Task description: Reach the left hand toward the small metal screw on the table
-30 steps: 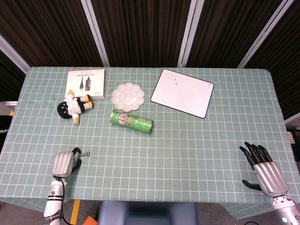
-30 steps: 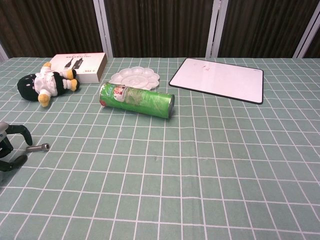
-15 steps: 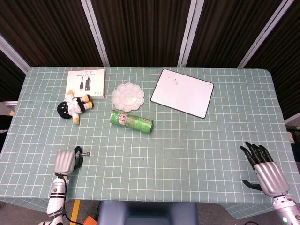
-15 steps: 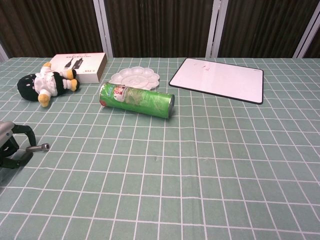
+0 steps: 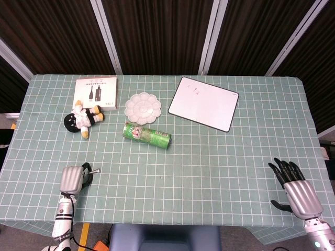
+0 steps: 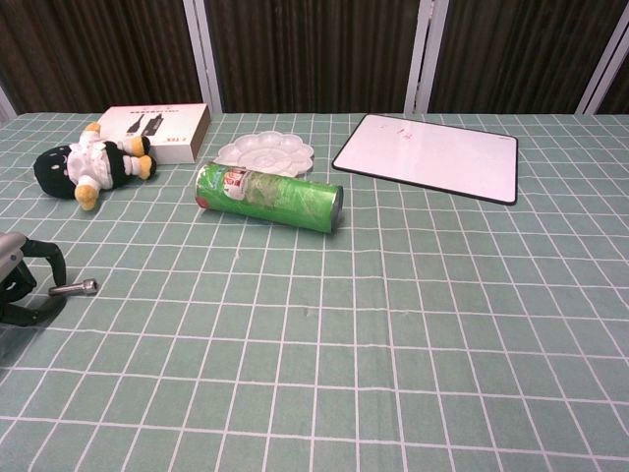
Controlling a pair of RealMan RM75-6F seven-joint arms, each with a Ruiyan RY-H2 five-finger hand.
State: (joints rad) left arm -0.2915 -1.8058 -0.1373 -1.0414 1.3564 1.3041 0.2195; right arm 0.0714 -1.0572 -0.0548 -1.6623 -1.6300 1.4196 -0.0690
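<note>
The small metal screw (image 5: 95, 171) (image 6: 75, 288) lies on the green checked tablecloth near the front left. My left hand (image 5: 73, 179) (image 6: 22, 280) hovers right beside it, just to its left, fingers (image 6: 51, 258) curved around its near end, holding nothing. The screw's near end sits close to the fingertips; contact cannot be told. My right hand (image 5: 294, 187) hovers at the front right edge with fingers spread, empty, seen only in the head view.
A green chip can (image 5: 147, 135) (image 6: 268, 196) lies on its side mid-table. Behind it are a white flower-shaped palette (image 5: 143, 107), a plush doll (image 5: 81, 118), a white box (image 5: 96, 93) and a whiteboard tablet (image 5: 203, 103).
My left hand has shifted slightly near the screw. The screw and the right hand have stayed put.
</note>
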